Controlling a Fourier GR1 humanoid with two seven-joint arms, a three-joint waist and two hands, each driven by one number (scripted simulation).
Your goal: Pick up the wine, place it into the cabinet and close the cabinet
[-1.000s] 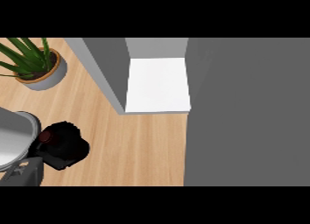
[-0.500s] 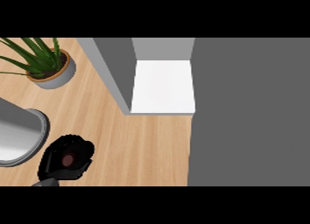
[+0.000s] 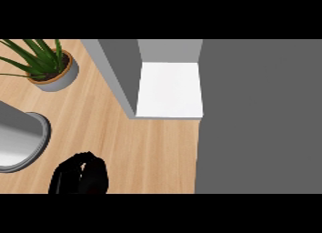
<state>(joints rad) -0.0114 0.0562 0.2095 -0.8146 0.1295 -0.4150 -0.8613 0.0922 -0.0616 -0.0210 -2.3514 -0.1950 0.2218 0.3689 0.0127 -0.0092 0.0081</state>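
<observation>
My left hand (image 3: 80,175) shows at the lower left edge of the head view, black and curled. It is shut on the wine bottle, a dark shape almost wholly hidden inside the fingers. The hand hangs over the wooden counter (image 3: 150,145), below and left of the cabinet. The cabinet stands open: its white shelf floor (image 3: 169,88) is bare, and its grey door (image 3: 118,75) swings out on the right. My right hand is not in view.
A potted green plant (image 3: 51,68) in a grey pot stands at the upper left. A wide grey cylinder with a rim (image 3: 12,141) fills the left edge. A flat grey surface (image 3: 264,118) covers the whole right side.
My left hand with the bottle has sunk toward the lower edge and drifted slightly right. The plant and the cabinet have shifted right in the view.
</observation>
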